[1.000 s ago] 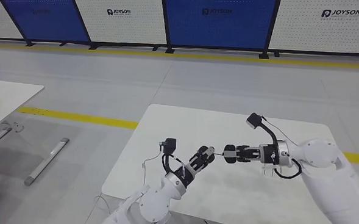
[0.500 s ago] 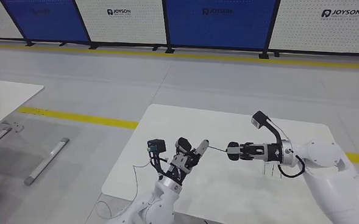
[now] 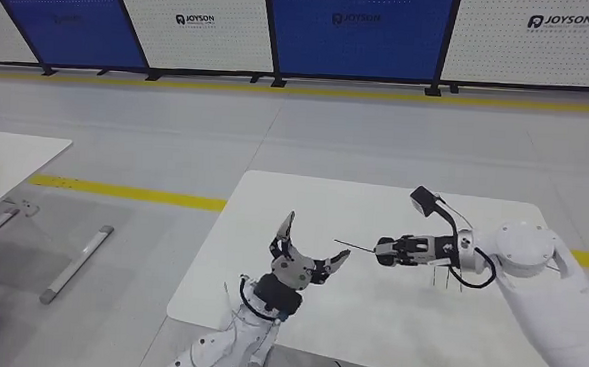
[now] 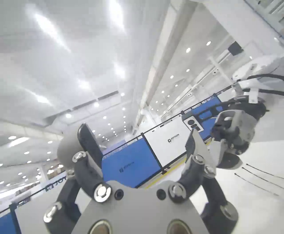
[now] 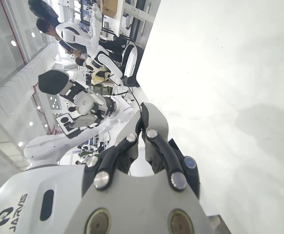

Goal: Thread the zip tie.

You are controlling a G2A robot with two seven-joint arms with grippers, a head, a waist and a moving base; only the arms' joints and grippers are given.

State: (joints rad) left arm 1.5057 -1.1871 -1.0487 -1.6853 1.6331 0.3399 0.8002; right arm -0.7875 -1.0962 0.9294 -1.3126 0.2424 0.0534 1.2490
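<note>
The zip tie (image 3: 354, 245) is held in the air above the white table (image 3: 304, 196). It is pinched at one end by the right gripper (image 3: 379, 251), whose jaws are pressed together on it. In the right wrist view a thin black strand is seen curving out beyond the closed tips. The free length is pointed toward the left gripper (image 3: 317, 237), whose fingers (image 4: 88, 141) are spread wide with nothing between them. The tie's free tip lies just beside that gripper and apart from it. Which end is the head and which the tail cannot be told, as the tie is too thin.

Three spare zip ties (image 4: 257, 175) are laid flat on the table near the right arm.

The tie is judged to be very light, narrow and springy. It is likely stiff enough to keep its line over a short span, but easily bent or set wobbling along its full length. Its smooth plastic is likely to slip under a weak pinch. The free end is best taken close behind its tip, across the flat faces, so that little unsupported length is left to flex. If the head is to be gripped, its slot should be left uncovered.
</note>
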